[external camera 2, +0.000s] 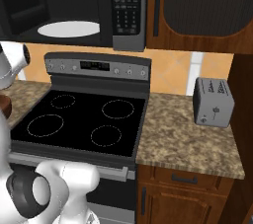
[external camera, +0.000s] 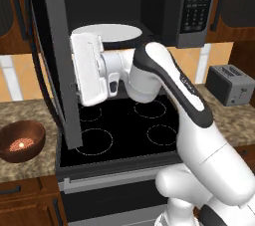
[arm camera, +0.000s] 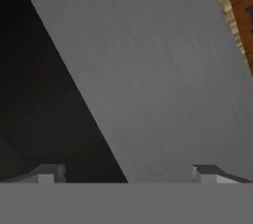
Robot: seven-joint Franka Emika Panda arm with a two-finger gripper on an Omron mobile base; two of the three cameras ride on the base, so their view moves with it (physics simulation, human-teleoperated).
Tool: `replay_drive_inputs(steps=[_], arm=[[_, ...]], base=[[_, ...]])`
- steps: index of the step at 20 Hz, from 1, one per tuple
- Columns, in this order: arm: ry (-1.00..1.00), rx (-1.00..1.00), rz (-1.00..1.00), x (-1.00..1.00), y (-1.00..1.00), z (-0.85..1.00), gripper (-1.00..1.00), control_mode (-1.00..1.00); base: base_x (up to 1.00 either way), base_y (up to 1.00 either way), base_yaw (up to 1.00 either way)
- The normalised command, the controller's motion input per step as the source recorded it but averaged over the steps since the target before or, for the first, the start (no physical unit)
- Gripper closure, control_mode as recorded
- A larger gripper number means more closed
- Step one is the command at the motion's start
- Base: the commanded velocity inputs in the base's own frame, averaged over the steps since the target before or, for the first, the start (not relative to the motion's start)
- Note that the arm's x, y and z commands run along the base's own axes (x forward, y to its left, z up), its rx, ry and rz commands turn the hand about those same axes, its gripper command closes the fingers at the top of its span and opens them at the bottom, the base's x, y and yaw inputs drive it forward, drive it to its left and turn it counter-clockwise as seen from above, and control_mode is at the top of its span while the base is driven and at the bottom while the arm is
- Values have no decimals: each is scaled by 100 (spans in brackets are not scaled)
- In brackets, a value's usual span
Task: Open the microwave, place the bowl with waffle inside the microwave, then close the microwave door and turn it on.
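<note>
**Door open, bowl waiting on the bench**

The microwave point(external camera: 149, 6) hangs up high above the black stove point(external camera: 124, 125). The microwave door point(external camera: 57, 60) is swung out to the left, so you can see the dark inside and the white round turntable point(external camera 2: 68, 28).

The hand point(arm camera: 127, 173) is right up against the grey inner face of the door. Its two fingertips point(arm camera: 47, 172) stand wide apart, with nothing between them. It has hold of nothing.

The bowl point(external camera: 21, 140) sits on the bench to the left of the stove, near the front edge. The waffle point(external camera: 20, 145) lies inside it (a small pale piece at the bottom). The bowl is well apart from the hand, and lower down.

What could go wrong from here? The door stands between the arm and the bowl. If the arm swings straight down to the left, it may bump the door and push it further open. The bowl looks round and glossy, so it may slip or tip if the hand grabs only its rim, and the waffle could fall out. A small grey toaster point(external camera: 230, 84) stands far off on the right bench, out of the way.
</note>
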Motion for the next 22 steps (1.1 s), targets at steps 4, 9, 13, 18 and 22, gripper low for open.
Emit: replay_drive_inputs(steps=[4, 9, 13, 18, 22], arm=[[1, -10, -17, 45, 100, -36, -100, -100], [0, -1, -14, 15, 48, -19, -100, -100], [0, 0, -4, 0, -1, -4, -100, -100], [1, -1, 0, -1, -68, 0, -100, -100], [-3, -14, 0, 0, -87, -43, -100, -100]], base=[[0, 0, 0], [0, 0, 0], [0, 0, 0], [0, 0, 0], [0, 0, 0]])
